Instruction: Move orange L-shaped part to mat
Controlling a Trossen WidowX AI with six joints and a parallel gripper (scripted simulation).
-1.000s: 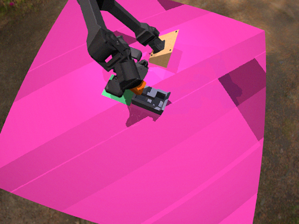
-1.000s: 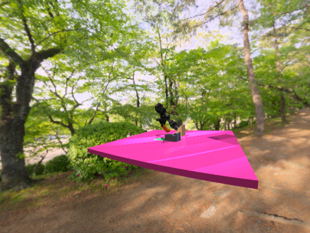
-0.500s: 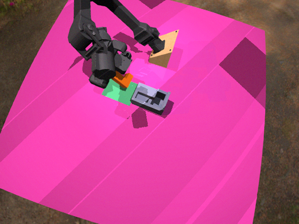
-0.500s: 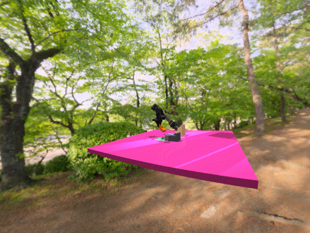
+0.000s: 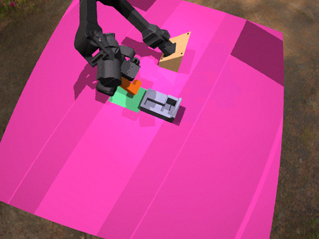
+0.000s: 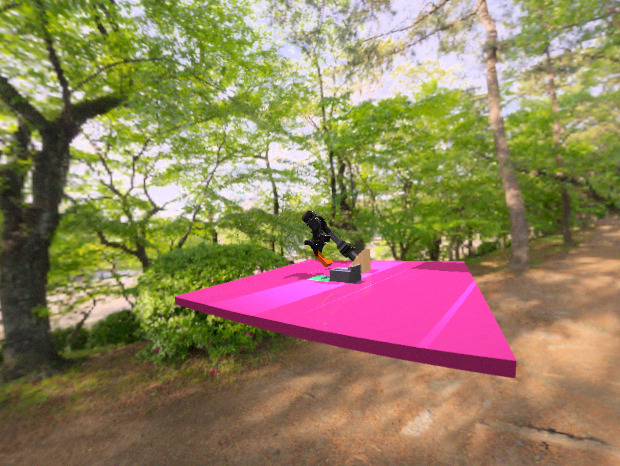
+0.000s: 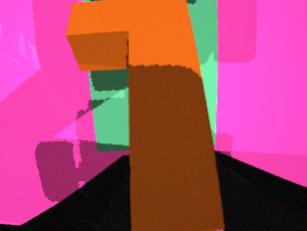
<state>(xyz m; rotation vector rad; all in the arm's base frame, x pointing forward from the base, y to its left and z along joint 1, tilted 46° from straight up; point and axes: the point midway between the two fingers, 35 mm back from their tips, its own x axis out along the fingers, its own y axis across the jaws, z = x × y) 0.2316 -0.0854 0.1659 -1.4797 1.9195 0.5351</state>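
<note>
The orange L-shaped part (image 5: 133, 88) (image 6: 324, 259) (image 7: 161, 37) is held in the air above the green mat, tilted, its L-shaped end lower and away from the fingers. My gripper (image 6: 318, 250) (image 7: 169, 163) is shut on its straight end; in the top view the arm hides the fingertips. The green mat (image 5: 129, 104) (image 6: 315, 278) (image 7: 112, 124) lies under the part, partly hidden by it in the wrist view. The grey tray (image 5: 151, 109) (image 6: 344, 275) stands beside the mat, and its pocket is empty.
A tan wedge-shaped block (image 5: 171, 63) (image 6: 365, 259) with small dark dots stands behind the tray, close to the arm's lower links. The pink table (image 5: 178, 186) (image 6: 350, 320) carries broad shadow bands.
</note>
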